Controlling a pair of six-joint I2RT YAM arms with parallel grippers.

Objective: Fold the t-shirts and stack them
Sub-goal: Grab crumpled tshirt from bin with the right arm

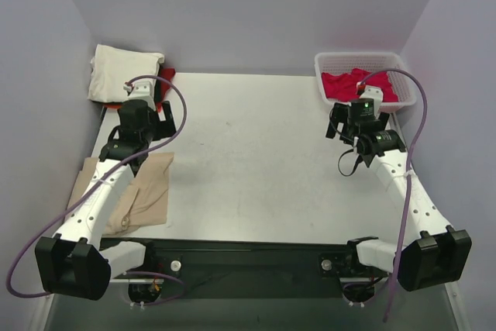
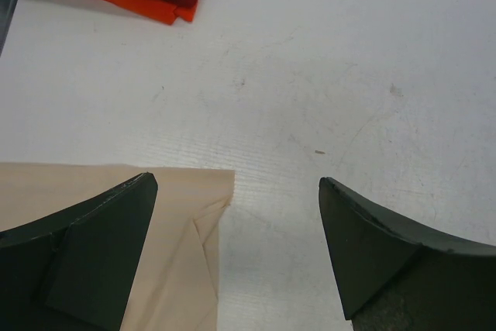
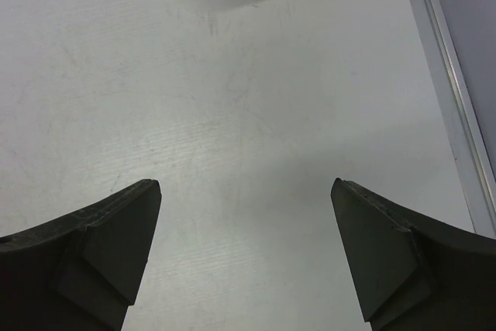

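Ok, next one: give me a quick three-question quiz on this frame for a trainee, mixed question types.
1. True or false: the crimson t-shirt lies in the white basket.
2. Short answer: which arm reaches over the tan t-shirt?
3. Pick one: what shows from beneath the cream-white t-shirt in the far left corner? A) the tan t-shirt B) an orange-red t-shirt C) the basket

Key
1. True.
2. The left arm. Its jaws are open and hold nothing, and so are those of the right arm.
3. B.
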